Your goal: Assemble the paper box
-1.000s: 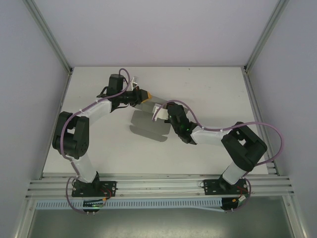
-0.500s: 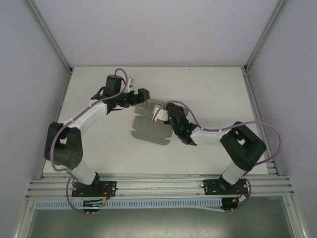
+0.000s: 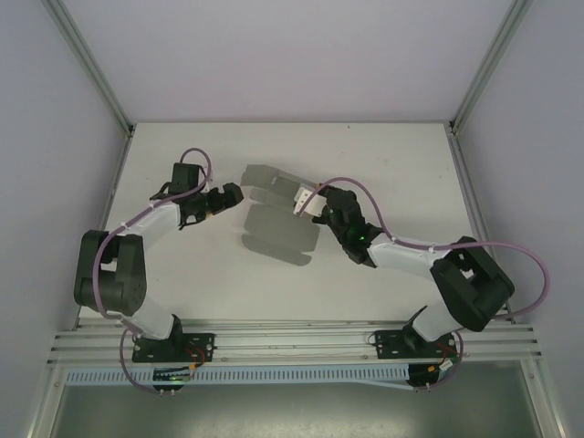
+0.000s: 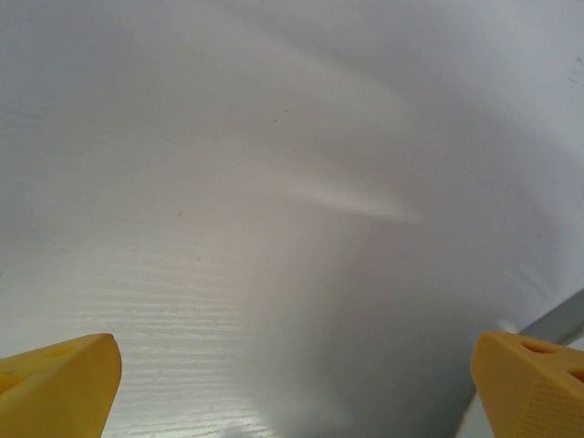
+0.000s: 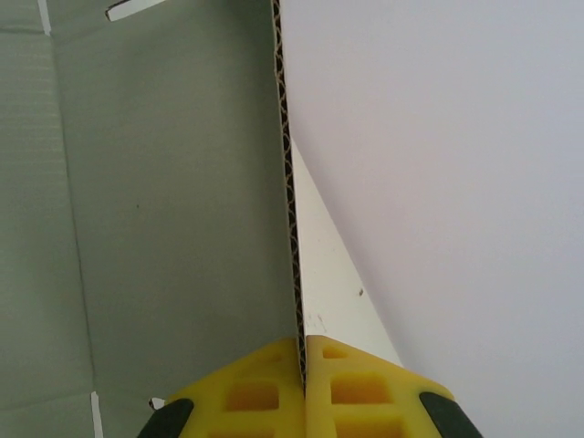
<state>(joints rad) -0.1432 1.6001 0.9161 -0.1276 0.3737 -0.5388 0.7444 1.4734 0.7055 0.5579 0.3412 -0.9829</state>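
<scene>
The paper box (image 3: 274, 230) is a flat grey die-cut sheet with flaps, held up off the white table in the middle. My right gripper (image 3: 306, 201) is shut on the sheet's right edge. In the right wrist view its yellow fingers (image 5: 265, 392) pinch the corrugated edge, and the sheet's grey face (image 5: 164, 201) stretches away to the left. My left gripper (image 3: 232, 194) stands open just left of the sheet, apart from it. The left wrist view has its yellow fingertips (image 4: 55, 388) spread wide with nothing between them, only bare table beyond.
The sheet casts a soft shadow (image 3: 267, 181) on the table (image 3: 401, 164) behind it. Metal frame posts (image 3: 109, 182) and plain walls close in the left, right and back sides. Open table lies to the back and right.
My left gripper opened, let go of the sheet's left end and drew back to the left. The right gripper kept its hold and shifted slightly back and right with the sheet.
</scene>
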